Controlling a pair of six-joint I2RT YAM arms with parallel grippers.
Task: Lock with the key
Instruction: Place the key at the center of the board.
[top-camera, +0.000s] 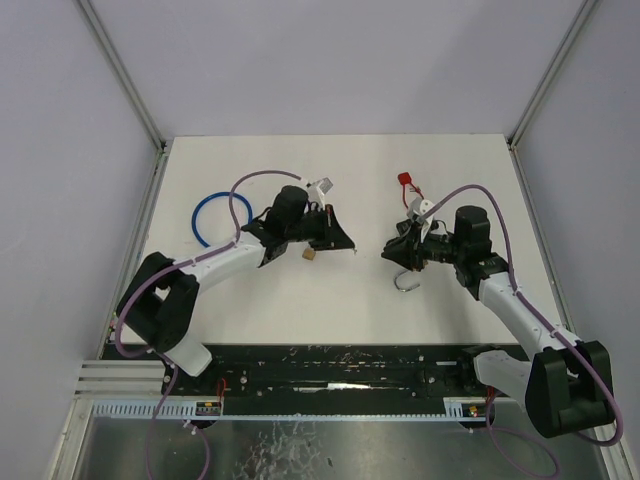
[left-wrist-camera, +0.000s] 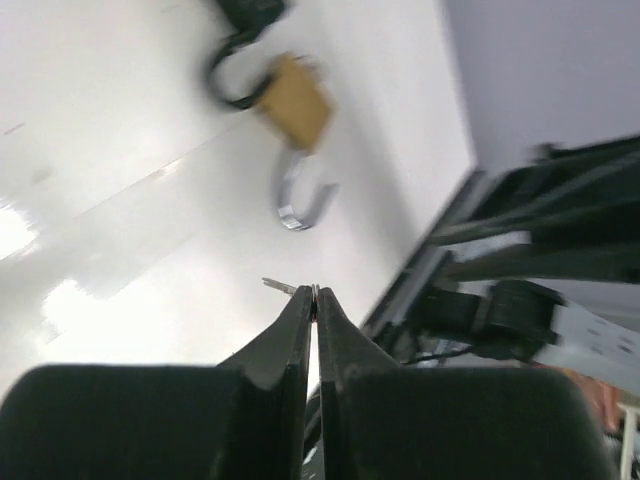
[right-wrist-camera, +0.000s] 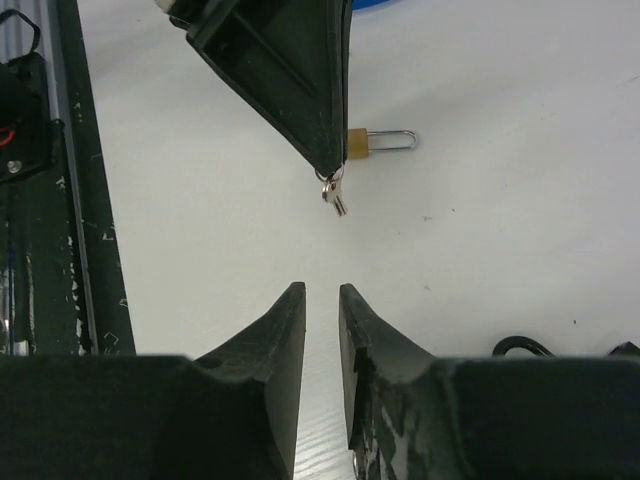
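My left gripper (left-wrist-camera: 315, 292) is shut on a small silver key (left-wrist-camera: 278, 286), whose tip sticks out beyond the fingertips. In the right wrist view the key (right-wrist-camera: 333, 196) hangs from the left gripper's tips (right-wrist-camera: 325, 165) well above the table. A brass padlock (left-wrist-camera: 297, 100) with an open silver shackle (left-wrist-camera: 300, 195) lies beyond the key, close to my right gripper (top-camera: 392, 252). The right gripper (right-wrist-camera: 322, 290) stands slightly open with nothing between its fingers and faces the key. A smaller brass padlock (right-wrist-camera: 355, 143) lies on the near side of the left gripper.
A blue ring (top-camera: 205, 215) lies at the table's left and a red tag (top-camera: 404, 180) at the back right. The black rail (right-wrist-camera: 60, 200) runs along the near table edge.
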